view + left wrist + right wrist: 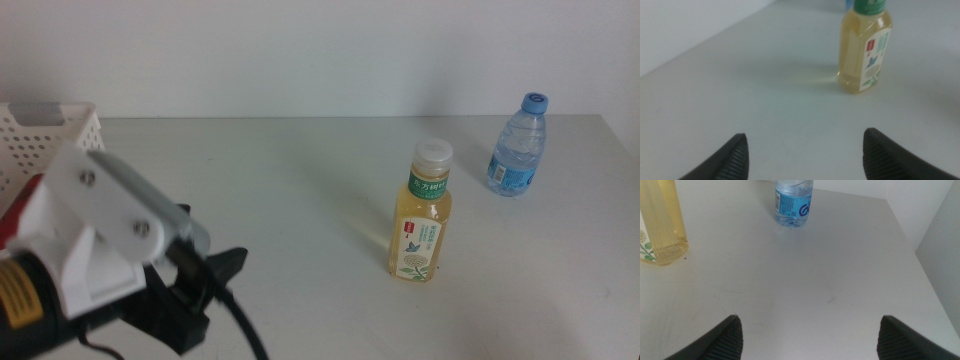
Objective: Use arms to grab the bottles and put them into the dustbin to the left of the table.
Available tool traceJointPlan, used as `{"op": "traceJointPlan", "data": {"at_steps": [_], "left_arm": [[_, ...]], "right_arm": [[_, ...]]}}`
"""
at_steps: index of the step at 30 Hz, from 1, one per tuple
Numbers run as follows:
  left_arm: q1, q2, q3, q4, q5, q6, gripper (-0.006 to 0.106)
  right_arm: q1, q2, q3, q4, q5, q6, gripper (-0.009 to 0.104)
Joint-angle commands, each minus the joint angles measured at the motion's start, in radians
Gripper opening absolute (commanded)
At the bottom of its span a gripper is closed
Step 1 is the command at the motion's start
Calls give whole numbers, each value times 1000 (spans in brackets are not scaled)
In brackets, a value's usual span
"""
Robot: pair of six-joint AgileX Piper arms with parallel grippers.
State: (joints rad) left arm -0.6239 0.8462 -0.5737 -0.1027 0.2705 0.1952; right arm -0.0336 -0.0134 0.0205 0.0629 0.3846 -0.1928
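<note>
The wide, flat, light grey-white tabletop is carrying what is left of the job, and the white perforated plastic dustbin basket is sitting at its far left edge, partly hidden behind the left arm; a bit of something red is showing inside it, though what it is cannot be told. The left arm's white housing is filling the lower left of the middle view, with the left gripper pointing across the table toward the bottles, its two dark jaws standing wide apart and holding nothing. The right gripper is not appearing in the middle view; its wrist view is showing its jaws spread wide too, empty, hanging over bare table with both bottles ahead of it.

Two bottles are waiting upright on the table: the yellow tea bottle with white cap and green label, near the middle and ahead of the left gripper, and the smaller clear water bottle with blue cap and label, well apart toward the far right. Something red is partly in sight in the basket. Judging from this, at least two grabs and drops are remaining, the tea bottle looking the likelier next pick
</note>
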Motion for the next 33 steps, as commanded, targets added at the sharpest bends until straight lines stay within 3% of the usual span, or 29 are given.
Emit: {"op": "traceJointPlan", "data": {"at_steps": [1,9,22,33], "left_arm": [[-42,-24,66,-16,-254,-14,74],[-108,-19,226,-16,-421,-14,74],[-108,-10,234,-17,-483,-44,75],[-169,269,220,13,-827,-173,75]], "right_arm": [[-5,-22,-2,-6,-62,-13,87],[-5,-22,-2,-5,-62,-13,87],[-5,-22,-2,-5,-62,-13,87],[-5,-22,-2,-5,-62,-13,87]]}}
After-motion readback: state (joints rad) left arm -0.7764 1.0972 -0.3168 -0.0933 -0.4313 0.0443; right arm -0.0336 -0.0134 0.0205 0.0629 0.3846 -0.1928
